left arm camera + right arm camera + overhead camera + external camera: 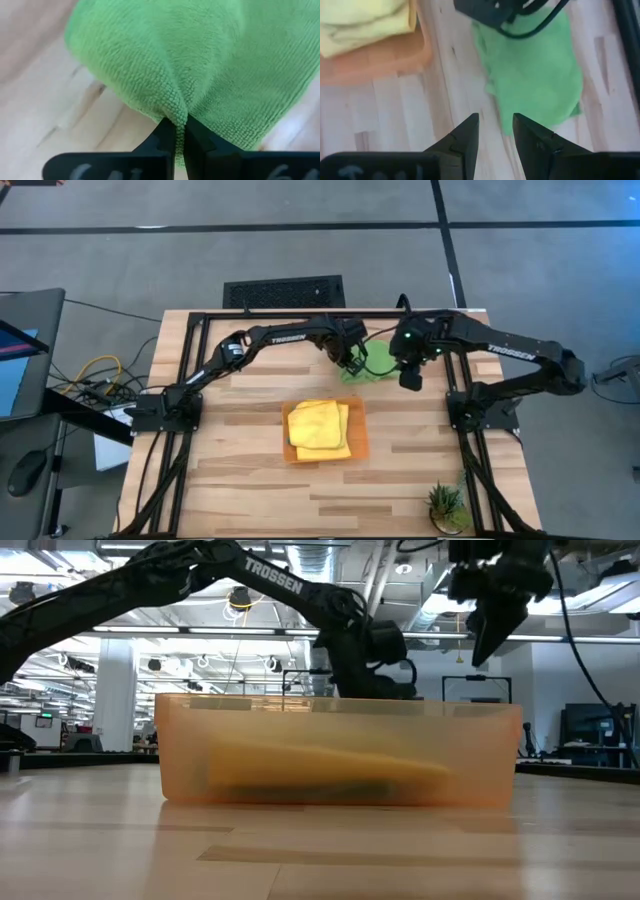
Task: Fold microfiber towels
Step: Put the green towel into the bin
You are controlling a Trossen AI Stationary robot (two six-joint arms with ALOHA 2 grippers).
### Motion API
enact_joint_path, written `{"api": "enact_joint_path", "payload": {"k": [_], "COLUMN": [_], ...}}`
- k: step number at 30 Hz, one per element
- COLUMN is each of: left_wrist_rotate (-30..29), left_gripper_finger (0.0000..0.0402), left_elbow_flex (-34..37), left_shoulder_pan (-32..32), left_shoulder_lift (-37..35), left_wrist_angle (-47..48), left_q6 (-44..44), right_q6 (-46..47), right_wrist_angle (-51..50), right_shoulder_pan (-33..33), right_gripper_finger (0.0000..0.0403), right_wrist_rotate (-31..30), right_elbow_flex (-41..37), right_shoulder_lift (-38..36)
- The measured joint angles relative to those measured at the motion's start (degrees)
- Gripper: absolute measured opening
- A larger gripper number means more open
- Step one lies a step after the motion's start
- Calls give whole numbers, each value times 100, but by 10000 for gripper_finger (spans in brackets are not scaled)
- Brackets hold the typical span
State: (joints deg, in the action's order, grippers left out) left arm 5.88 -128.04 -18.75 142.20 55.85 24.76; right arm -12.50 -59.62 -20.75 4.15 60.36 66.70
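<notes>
A lime green microfiber towel [378,366] lies crumpled on the table at the far middle. It also shows in the right wrist view [535,75]. My left gripper [352,361] is shut on the towel's left side. My right gripper [410,377] hangs open above the table just right of the towel, its fingers [468,134] empty. Folded yellow towels [318,426] lie stacked in an orange tray [358,442] at the table's middle. In the low view the tray's wall [340,750] hides the green towel. My left gripper pinches a pucker of the green towel's border [178,111] between its two fingertips. Whether that is a single edge or a fold, I cannot tell. The fingers come from above, slanting down. The cloth gathers at the fingertips; the rest spreads beyond them over the table.
A small potted plant [446,506] stands at the near right corner. Black frame rails [190,330] run along the far, left and right sides. Bare wood lies near the tray's front and to its left.
</notes>
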Motion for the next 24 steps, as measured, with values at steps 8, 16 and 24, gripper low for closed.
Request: {"api": "enact_joint_path", "payload": {"k": [8, 16, 24], "left_wrist_rotate": [583, 697, 728], "left_gripper_finger": [2, 1, 1], "left_elbow_flex": [2, 0, -11], "left_shoulder_pan": [-99, -255, -338], "left_shoulder_lift": [-1, -230, -404], "left_wrist_angle": [95, 150, 487], "left_q6": [-16, -90, -280], "right_q6": [-693, -1442, -1894], "right_wrist_angle": [-37, 161, 870], "right_shoulder_pan": [261, 574, 493], "right_gripper_finger": [174, 242, 249], "right_wrist_rotate": [-280, -642, -678], "right_elbow_flex": [-1, 0, -2], "right_shoulder_lift": [826, 1762, 2595]}}
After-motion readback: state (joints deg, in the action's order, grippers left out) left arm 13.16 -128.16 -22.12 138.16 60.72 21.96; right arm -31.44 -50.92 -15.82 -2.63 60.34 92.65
